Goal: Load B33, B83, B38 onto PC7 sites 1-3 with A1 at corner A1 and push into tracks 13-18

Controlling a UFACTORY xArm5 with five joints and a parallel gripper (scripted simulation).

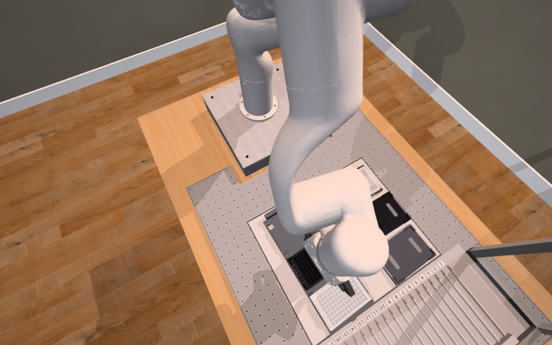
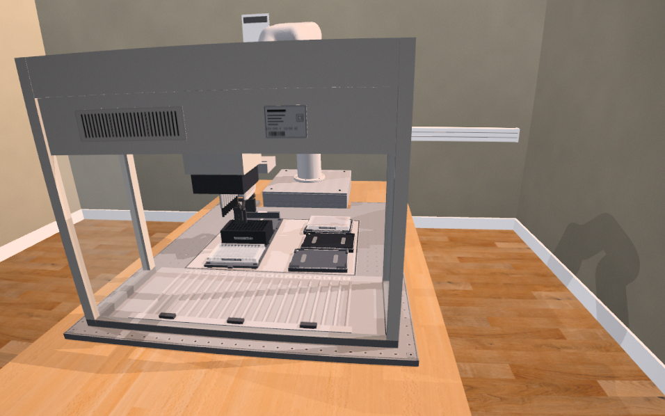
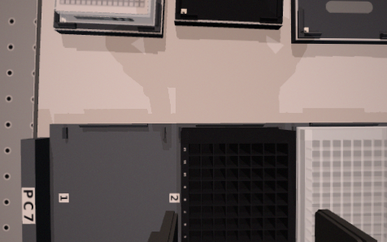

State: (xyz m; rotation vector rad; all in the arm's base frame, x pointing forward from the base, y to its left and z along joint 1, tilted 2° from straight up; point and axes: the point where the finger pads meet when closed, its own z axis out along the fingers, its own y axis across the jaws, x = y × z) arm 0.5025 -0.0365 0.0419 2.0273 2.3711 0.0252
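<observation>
The pincer (image 1: pixel 327 262) (image 2: pixel 240 211) (image 3: pixel 245 227) is spread wide. Raise it straight above B83 (image 1: pixel 304 268) (image 2: pixel 246 231) (image 3: pixel 238 188) before going toward the surface's far-right corner nest.

Top view: base plate (image 1: pixel 217 106) (image 2: pixel 274 197) upper centre; rails (image 1: pixel 444 300) (image 2: pixel 254 304) lower right. PC7 (image 1: pixel 280 235) (image 2: pixel 275 229) (image 3: pixel 114 175) lower centre, before rails. In wrist view, handle (image 1: pixel 270 213) (image 2: pixel 264 214) (image 3: pixel 28 162) at lower left edge; rightward from it, site 1, then B83 (image 1: pixel 303 266) (image 2: pixel 246 232) (image 3: pixel 240 187) on site 2, B38 (image 1: pixel 342 304) (image 2: pixel 235 253) (image 3: pixel 345 179) on site 3. Across top edge, left to right: B33 (image 1: pixel 370 179) (image 2: pixel 328 223) (image 3: pixel 106 8) on nest S1 (image 1: pixel 380 189) (image 2: pixel 305 230) (image 3: pixel 110 33), nest S2 (image 1: pixel 390 213) (image 2: pixel 328 241) (image 3: pixel 228 10), nest S3 (image 1: pixel 410 254) (image 2: pixel 318 259) (image 3: pixel 345 24). Exterior view: nests right of PC7, rails in front of both, base plate behind.
</observation>
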